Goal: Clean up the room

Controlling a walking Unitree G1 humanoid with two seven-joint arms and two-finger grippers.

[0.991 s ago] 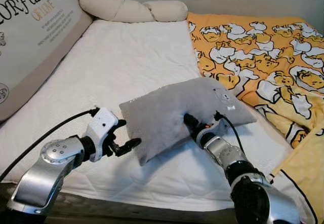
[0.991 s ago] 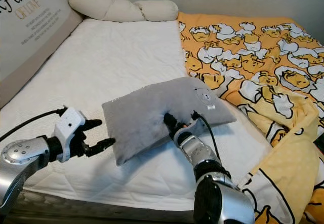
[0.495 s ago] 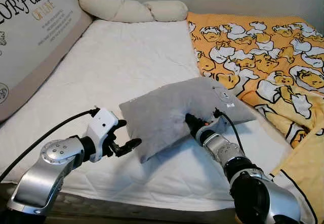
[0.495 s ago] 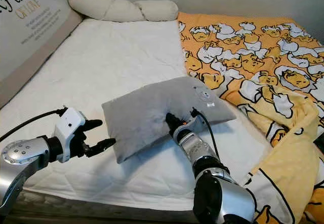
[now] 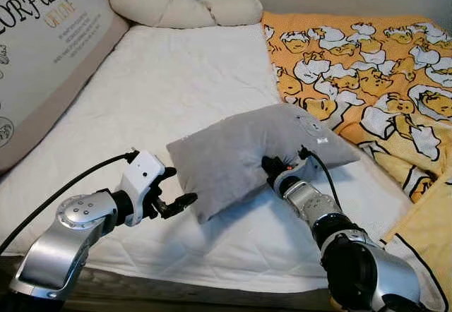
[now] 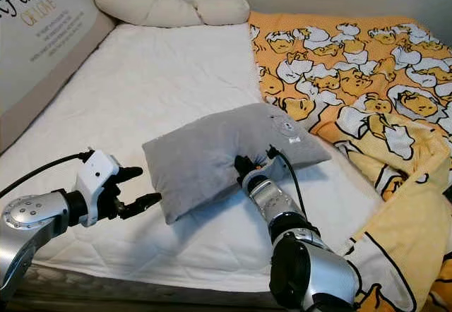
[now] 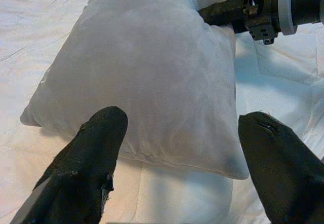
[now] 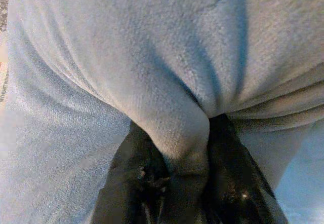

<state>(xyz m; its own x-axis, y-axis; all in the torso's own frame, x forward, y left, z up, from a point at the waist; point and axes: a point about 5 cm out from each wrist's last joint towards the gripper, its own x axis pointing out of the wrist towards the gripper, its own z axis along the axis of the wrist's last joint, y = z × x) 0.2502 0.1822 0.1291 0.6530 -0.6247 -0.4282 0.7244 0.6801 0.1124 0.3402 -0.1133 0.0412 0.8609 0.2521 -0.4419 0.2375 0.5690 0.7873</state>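
White mattress (image 5: 176, 86) — right gripper (image 5: 270, 168) jaws pinch grey pillow (image 5: 240, 157); left gripper (image 5: 171, 188) jaws wide.

This is a bedroom in a home. A bed (image 5: 176, 93) with a white quilted cover carries a yellow blanket with cartoon ducks (image 5: 367, 79), a grey pillow (image 5: 247, 157), a cream knotted cushion (image 5: 183, 10) and a big cushion with printed words (image 5: 42, 51).

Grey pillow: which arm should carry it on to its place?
Right, probably. The right gripper is already pinched on a fold of the grey pillow; the left gripper hangs open just short of its corner.
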